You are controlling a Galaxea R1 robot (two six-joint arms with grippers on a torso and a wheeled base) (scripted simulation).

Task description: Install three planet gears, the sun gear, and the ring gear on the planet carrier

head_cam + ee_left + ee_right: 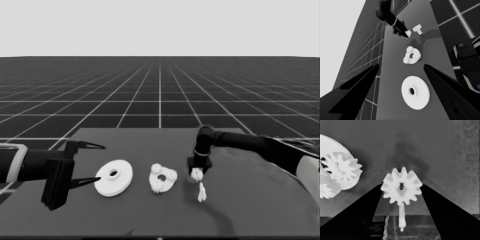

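Observation:
My right gripper (196,175) is shut on a small toothed gear (395,180), holding it just above the table to the right of the smaller round part (163,179). That smaller round part (412,56) carries three small gears around its centre hole. The larger round part (114,177) lies flat to its left. My left gripper (102,163) waits open at the table's left end, with its fingertips beside the larger round part (415,92), which it does not hold. A gear (343,171) on the smaller round part also shows in the right wrist view.
A thin white piece (202,192) lies on the table just in front of the right gripper; it looks T-shaped (418,28) in the left wrist view. Dark machinery with blue lights (468,58) stands past the table's edge.

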